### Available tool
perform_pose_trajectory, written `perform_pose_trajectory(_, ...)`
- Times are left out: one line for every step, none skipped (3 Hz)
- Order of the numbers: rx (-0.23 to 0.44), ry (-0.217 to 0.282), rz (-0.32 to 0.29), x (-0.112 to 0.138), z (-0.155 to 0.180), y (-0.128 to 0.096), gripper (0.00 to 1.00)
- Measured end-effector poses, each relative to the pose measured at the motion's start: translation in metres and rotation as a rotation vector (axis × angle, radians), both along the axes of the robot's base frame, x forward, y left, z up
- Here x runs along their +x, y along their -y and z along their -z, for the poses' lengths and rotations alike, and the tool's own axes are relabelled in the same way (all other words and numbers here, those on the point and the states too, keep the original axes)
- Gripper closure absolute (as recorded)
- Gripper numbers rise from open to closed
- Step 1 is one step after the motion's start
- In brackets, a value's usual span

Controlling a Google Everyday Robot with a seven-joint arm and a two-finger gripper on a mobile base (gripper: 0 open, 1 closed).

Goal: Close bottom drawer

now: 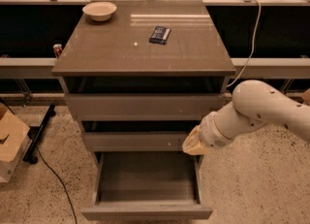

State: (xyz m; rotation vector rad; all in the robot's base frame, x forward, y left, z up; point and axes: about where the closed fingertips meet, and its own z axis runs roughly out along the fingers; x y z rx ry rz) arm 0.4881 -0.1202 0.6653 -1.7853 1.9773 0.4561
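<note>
The bottom drawer [145, 212] of the taupe-grey cabinet [145, 48] is pulled far out; its flat front is at the lower edge of the view and its empty grey box [145, 177] is open to view. My gripper [193, 143] is at the end of the white arm [261, 111] coming from the right. It is at the right end of the middle drawer's front [135, 140], just above the bottom drawer's right rear corner. The top drawer [143, 105] is slightly out.
A pale bowl [100, 10] and a dark flat packet [160, 34] lie on the cabinet top. A cardboard box [10, 138] and a black cable [53, 174] are on the speckled floor at left. A rail and dark panels run behind the cabinet.
</note>
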Motion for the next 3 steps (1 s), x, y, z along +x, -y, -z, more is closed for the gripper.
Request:
perform_pose_trajectory(0.002, 0.004, 0.008, -0.003, 0.023, -0.006, 1.0)
perform_pose_trajectory(0.01, -0.011, 0.036, -0.007, 0.053, -0.007, 1.0)
perform_pose_trajectory(0.024, -0.034, 0.042, -0.011, 0.082, -0.011, 1.0)
